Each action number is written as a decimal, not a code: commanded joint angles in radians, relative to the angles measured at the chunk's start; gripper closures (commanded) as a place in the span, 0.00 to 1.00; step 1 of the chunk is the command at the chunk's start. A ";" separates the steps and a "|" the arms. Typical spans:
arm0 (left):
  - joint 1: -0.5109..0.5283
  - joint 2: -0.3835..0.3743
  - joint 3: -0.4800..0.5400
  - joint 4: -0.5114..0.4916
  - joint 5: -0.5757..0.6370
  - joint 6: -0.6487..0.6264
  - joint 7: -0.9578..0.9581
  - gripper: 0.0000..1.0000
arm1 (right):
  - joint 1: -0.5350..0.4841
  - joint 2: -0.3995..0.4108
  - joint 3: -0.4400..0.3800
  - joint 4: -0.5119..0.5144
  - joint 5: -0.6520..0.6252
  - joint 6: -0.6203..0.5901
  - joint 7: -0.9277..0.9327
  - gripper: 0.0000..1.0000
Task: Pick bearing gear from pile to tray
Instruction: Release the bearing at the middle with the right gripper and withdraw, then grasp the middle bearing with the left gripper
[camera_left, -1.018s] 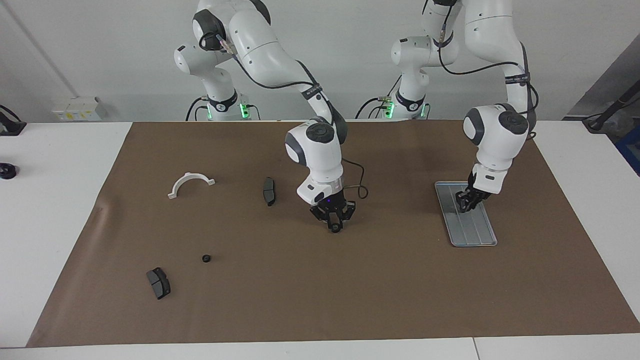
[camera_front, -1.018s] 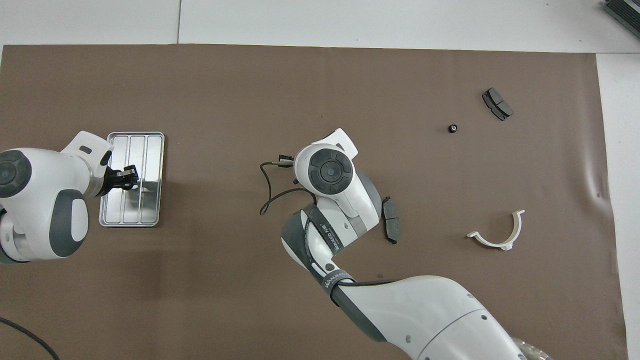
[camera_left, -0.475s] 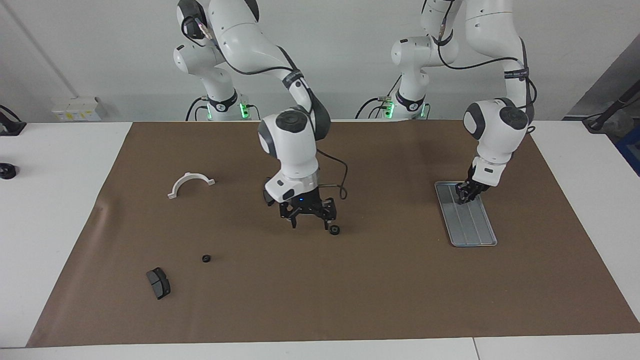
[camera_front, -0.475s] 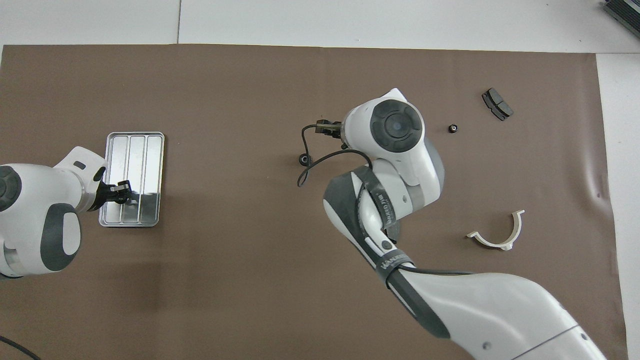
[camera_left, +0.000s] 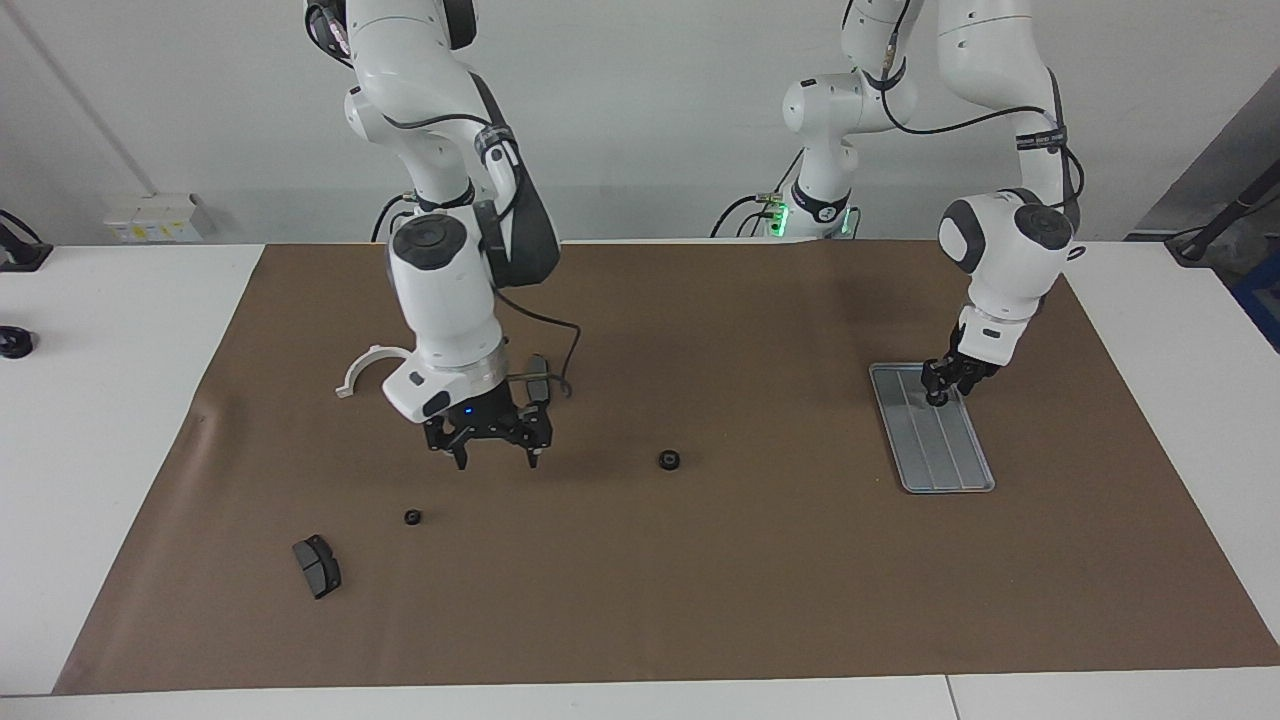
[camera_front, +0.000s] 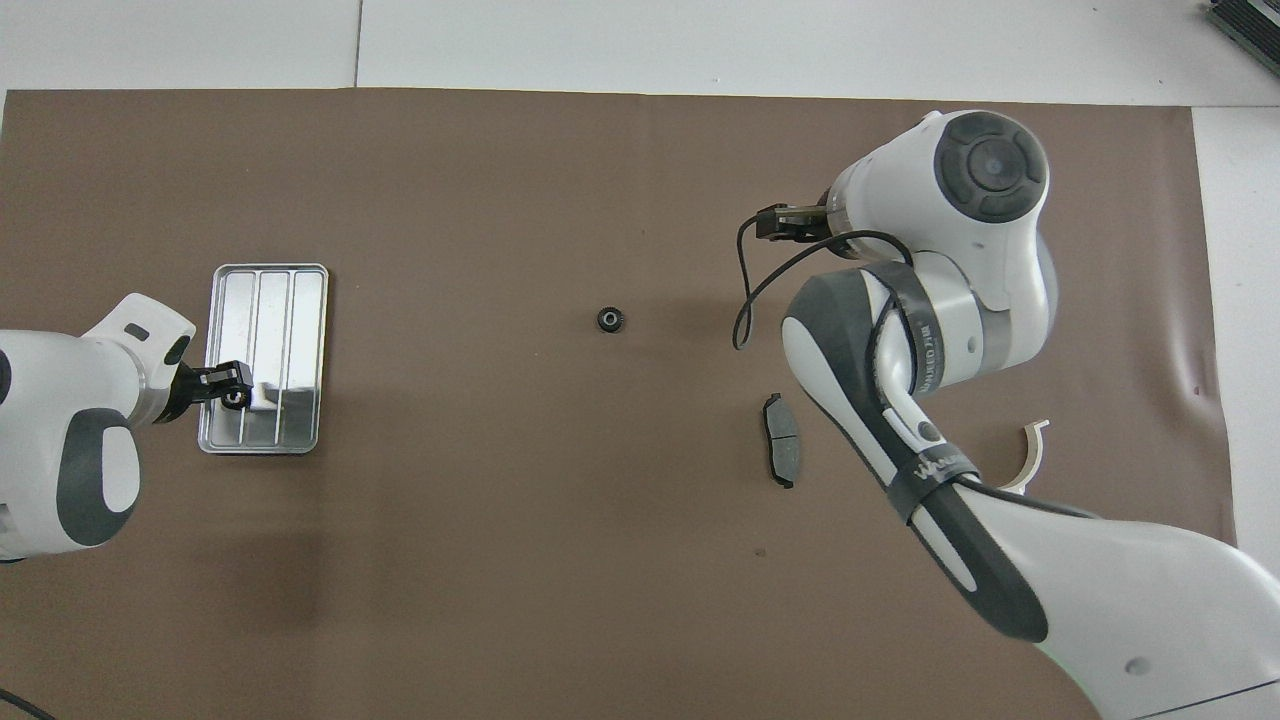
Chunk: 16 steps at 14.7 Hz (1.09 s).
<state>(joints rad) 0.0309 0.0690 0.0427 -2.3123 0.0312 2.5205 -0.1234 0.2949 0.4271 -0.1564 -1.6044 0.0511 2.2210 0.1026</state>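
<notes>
One black bearing gear (camera_left: 669, 460) (camera_front: 609, 319) lies alone in the middle of the brown mat. A smaller gear (camera_left: 412, 517) rests in the pile near a dark brake pad (camera_left: 317, 566). My right gripper (camera_left: 495, 458) hangs open and empty above the mat, beside a second brake pad (camera_left: 538, 372) (camera_front: 781, 453) and the white bracket (camera_left: 362, 366) (camera_front: 1030, 460). In the overhead view the right wrist hides that gripper. The left gripper (camera_left: 941, 388) (camera_front: 228, 390) is low over the silver tray (camera_left: 945, 460) (camera_front: 268, 300), at its end nearer the robots. A small dark gear (camera_front: 235, 397) shows at its tip.
The tray sits toward the left arm's end of the mat and the pile toward the right arm's end. A cable loop (camera_front: 745, 300) hangs off the right wrist. A black object (camera_left: 14, 342) lies on the white table past the mat's edge.
My right gripper opened, left the gear in the middle of the mat and swung toward the pile. The left gripper drew along the tray toward the robots.
</notes>
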 joint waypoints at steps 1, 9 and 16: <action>-0.037 -0.023 -0.003 0.043 0.015 -0.017 0.002 0.00 | -0.072 0.051 0.017 0.001 -0.002 0.011 -0.081 0.00; -0.319 0.078 0.000 0.288 0.016 -0.101 -0.100 0.11 | -0.097 0.108 0.020 -0.062 0.004 0.091 -0.123 0.13; -0.538 0.362 0.003 0.667 0.056 -0.229 -0.355 0.17 | -0.102 0.113 0.020 -0.085 0.004 0.118 -0.135 0.53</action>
<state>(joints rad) -0.4576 0.3123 0.0267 -1.7932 0.0503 2.3425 -0.4185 0.2058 0.5528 -0.1465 -1.6617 0.0513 2.3065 -0.0025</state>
